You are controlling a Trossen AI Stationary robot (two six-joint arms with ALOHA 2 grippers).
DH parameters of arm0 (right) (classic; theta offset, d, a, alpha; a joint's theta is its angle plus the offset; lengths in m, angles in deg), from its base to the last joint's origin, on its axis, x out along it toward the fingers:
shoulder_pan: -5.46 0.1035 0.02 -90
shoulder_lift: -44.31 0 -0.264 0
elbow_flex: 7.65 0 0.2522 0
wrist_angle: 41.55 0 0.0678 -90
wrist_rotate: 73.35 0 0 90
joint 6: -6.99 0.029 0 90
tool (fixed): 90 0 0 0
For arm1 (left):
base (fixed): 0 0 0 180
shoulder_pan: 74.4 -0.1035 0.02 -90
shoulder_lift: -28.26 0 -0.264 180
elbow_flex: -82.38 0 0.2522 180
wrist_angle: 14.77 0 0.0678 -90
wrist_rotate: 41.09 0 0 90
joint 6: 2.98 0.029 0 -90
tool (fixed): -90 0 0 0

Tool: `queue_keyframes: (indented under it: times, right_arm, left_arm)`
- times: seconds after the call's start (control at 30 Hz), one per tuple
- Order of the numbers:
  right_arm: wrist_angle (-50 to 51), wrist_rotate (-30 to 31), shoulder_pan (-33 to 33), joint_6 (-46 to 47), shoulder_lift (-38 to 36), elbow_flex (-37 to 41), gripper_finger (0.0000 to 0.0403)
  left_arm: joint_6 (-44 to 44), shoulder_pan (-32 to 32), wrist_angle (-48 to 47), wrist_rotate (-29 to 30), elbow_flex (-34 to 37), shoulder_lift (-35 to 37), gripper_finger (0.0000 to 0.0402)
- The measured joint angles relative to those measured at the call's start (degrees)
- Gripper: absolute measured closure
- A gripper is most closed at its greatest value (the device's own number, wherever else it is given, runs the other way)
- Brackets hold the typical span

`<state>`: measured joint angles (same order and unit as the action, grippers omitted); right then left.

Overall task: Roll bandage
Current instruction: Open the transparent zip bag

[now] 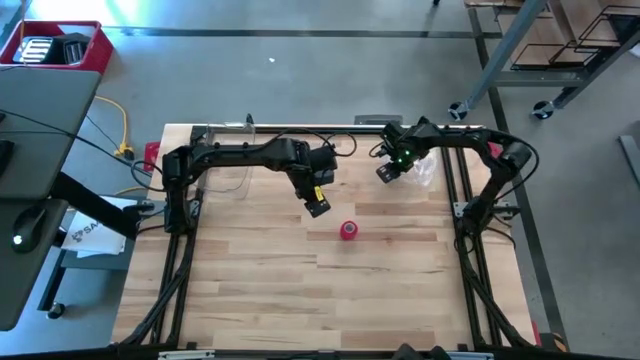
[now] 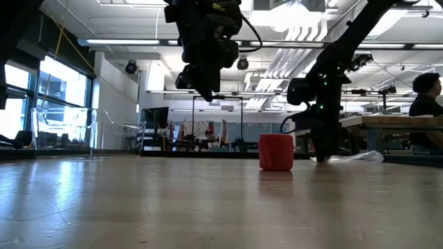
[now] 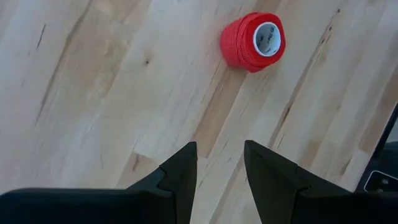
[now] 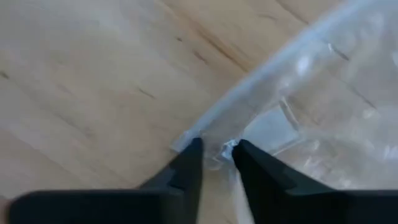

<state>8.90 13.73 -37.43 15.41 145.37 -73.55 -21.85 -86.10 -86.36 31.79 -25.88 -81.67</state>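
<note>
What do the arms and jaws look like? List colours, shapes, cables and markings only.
Both arms are black, built of jointed tubular links with black cables along them. The left arm carries a yellow label near its gripper. The right arm shows a green light above its gripper. Each gripper ends in two matte black, wedge-shaped jaws tapering to blunt tips.

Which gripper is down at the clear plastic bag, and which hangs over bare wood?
The right gripper, fingertips at the clear plastic bag's edge. The left gripper hangs open above bare table, short of the red bandage roll.
</note>
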Motion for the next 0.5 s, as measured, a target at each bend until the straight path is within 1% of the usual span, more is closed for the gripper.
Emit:
queue_keyframes:
  times: [0.07,0.1,0.17,0.2,0.27,0.33,0.37,0.43,0.5]
  right_arm:
    - [0.0,0.1,0.4,-1.0,-1.1,0.4,0.0375]
    - [0.1,0.2,0.6,-1.4,-2.0,0.5,0.0388]
    - [1.0,-0.7,1.0,-1.4,-4.8,0.7,0.0390]
    - [3.2,-1.9,1.2,-1.6,-7.0,1.0,0.0388]
    - [5.4,-6.4,1.7,-2.5,-13.1,1.0,0.0395]
    - [6.6,-14.0,2.1,-3.7,-19.7,0.5,0.0400]
    - [7.8,-19.0,2.2,-4.0,-22.9,0.6,0.0399]
    - [7.6,-30.9,2.4,-3.2,-29.4,0.8,0.0397]
    - [4.3,-43.7,2.4,-0.2,-35.5,0.6,0.0399]
  left_arm:
    - [0.1,0.1,0.2,0.9,0.0,0.1,0.0275]
    - [0.1,0.1,0.3,2.1,0.0,0.3,0.0275]
    - [0.1,0.1,0.5,5.2,0.0,1.4,0.0275]
    - [0.1,0.0,0.6,6.8,0.0,2.3,0.0275]
    - [0.1,-0.4,0.9,10.2,0.0,4.5,0.0276]
    - [1.2,-0.8,1.6,13.7,0.0,7.0,0.0277]
    - [2.5,-1.0,2.4,15.3,0.0,8.3,0.0278]
    - [6.6,-1.5,5.2,16.4,0.0,11.4,0.0278]
    - [9.4,-2.2,9.3,16.5,0.0,15.0,0.0278]
